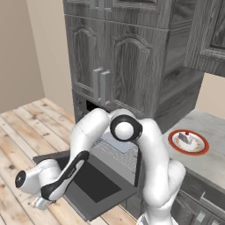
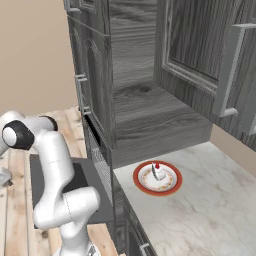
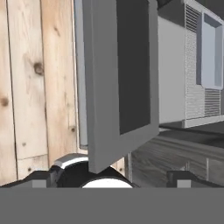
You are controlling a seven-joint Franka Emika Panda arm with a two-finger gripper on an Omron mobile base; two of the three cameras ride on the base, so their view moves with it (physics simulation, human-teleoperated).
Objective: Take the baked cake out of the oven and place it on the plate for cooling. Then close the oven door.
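The oven door (image 1: 94,186) hangs open, swung down flat in front of the oven (image 1: 115,151), above the wooden floor (image 1: 22,136). The baked cake (image 2: 158,171) already sits on the plate (image 2: 157,178), near the worktop's (image 2: 210,210) edge beside the oven, so the door is what is left. It looks a stiff, fairly heavy metal-and-glass panel on a hinge; the best hold is probably its outer edge or the bar handle, pushed up from beneath. The gripper (image 1: 38,203) is low at the door's outer corner, jaws wide and empty.
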